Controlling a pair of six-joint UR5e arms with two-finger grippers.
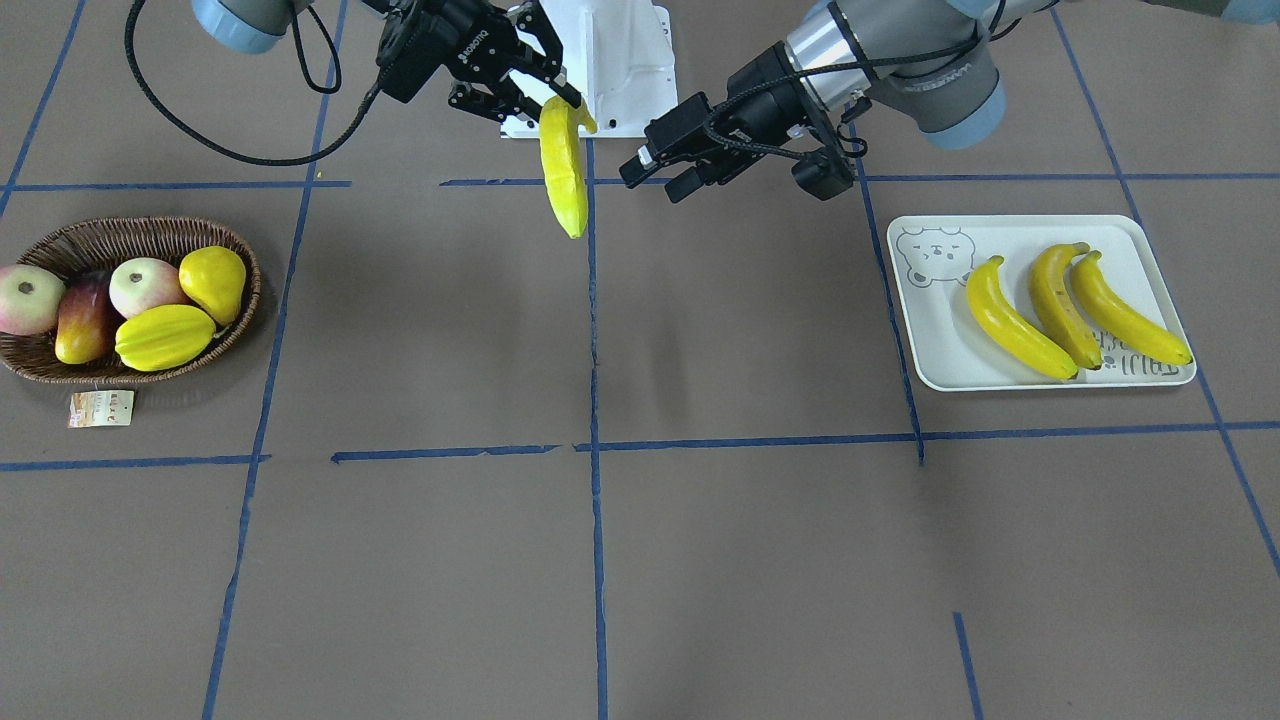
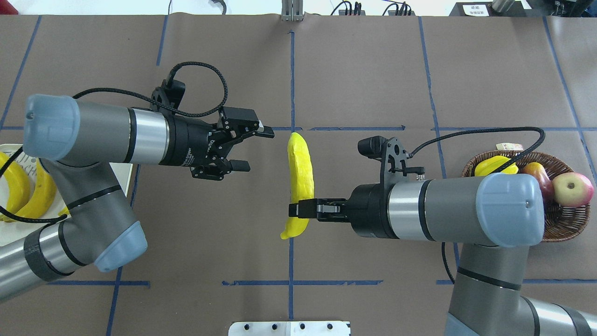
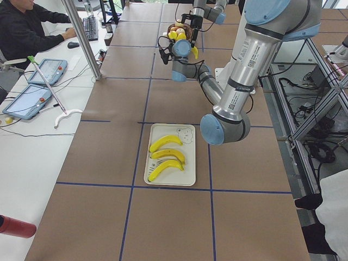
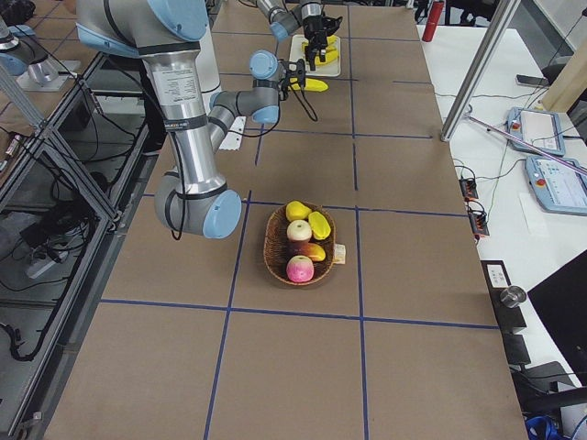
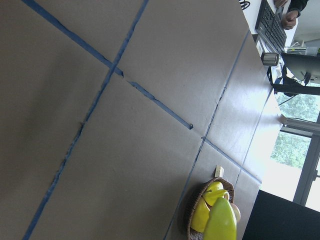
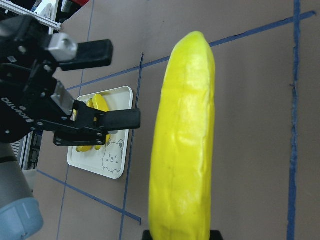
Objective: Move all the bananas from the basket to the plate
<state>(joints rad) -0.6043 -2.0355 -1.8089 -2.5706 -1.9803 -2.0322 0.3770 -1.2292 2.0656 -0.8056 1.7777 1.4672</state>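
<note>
Overhead, the left arm point(image 2: 93, 135) hides most of the plate point(image 2: 9, 233) at 9 o'clock; the right arm point(image 2: 466, 210) covers part of the basket point(image 2: 559, 224) at 3 o'clock.

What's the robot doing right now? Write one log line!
right gripper: shut on banana | left gripper: open | plate: three bananas | basket: no bananas

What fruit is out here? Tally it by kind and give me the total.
bananas: 4
apples: 2
mango: 1
starfruit: 1
pear: 1
Total: 9
</note>
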